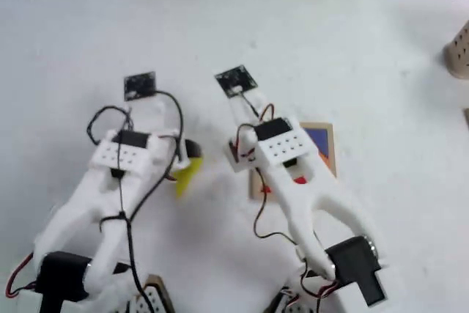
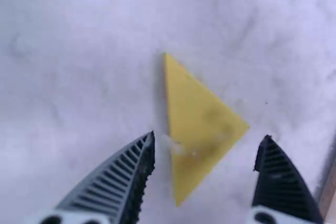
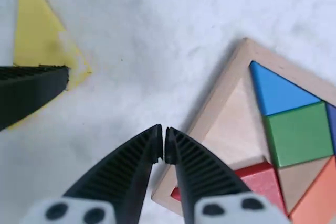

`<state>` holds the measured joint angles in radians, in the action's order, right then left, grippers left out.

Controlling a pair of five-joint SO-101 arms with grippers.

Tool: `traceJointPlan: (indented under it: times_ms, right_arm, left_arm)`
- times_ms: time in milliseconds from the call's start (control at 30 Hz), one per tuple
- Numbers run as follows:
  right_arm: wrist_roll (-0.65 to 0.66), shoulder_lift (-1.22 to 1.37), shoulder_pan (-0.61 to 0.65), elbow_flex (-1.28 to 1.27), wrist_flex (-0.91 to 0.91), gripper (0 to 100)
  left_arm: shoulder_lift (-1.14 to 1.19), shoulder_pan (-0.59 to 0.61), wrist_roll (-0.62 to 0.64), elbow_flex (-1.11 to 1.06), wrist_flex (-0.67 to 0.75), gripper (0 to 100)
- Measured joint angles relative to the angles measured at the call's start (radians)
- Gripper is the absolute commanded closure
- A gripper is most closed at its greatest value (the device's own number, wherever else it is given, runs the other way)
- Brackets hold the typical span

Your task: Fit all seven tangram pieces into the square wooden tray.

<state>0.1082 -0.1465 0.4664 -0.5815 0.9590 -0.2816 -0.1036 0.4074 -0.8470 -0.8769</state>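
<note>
The left gripper (image 2: 207,137) gapes wide astride the yellow triangle (image 2: 197,98), apparently not touching it. The right gripper (image 3: 164,140), closed and empty, sits at the tray (image 3: 212,106) corner.

- Bare white worktop (image 1: 308,42) beyond both arms; perforated cylinder (image 1: 458,53) well apart at the far right edge.
- Flat on the worktop, yellow triangle (image 2: 197,129), flanked by the spread fingers of the left end effector (image 2: 207,140), with a sliver of worktop at each side.
- Between yellow triangle and wooden tray (image 3: 231,72), a strip of worktop taken up by the right end effector (image 3: 163,142), fingers pressed together, just beside the rim.
- Inside the tray, a free triangular recess (image 3: 236,124) at the corner nearest the right end effector, hemmed by blue triangle (image 3: 278,90), green square (image 3: 296,135) and red piece (image 3: 257,179).
- From above, right arm (image 1: 293,174) across much of the tray.
</note>
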Motion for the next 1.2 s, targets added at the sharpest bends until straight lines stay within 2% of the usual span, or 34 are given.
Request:
traceJointPlan:
  times_ms: [167,400,667,1200]
  right_arm:
    - [0.003,0.000,-0.002,0.000,0.000,98.1]
    - [0.008,0.000,-0.008,0.000,0.000,98.1]
    - [0.051,0.000,-0.008,0.000,0.000,98.1]
    - [0.055,0.000,-0.008,0.000,0.000,98.1]
  left_arm:
    - [0.132,-0.025,0.020,0.080,-0.038,69]
    - [0.350,-0.023,0.020,0.272,-0.173,69]
    - [0.496,0.014,0.066,0.390,-0.193,69]
    - [0.514,0.014,0.066,0.413,-0.196,69]
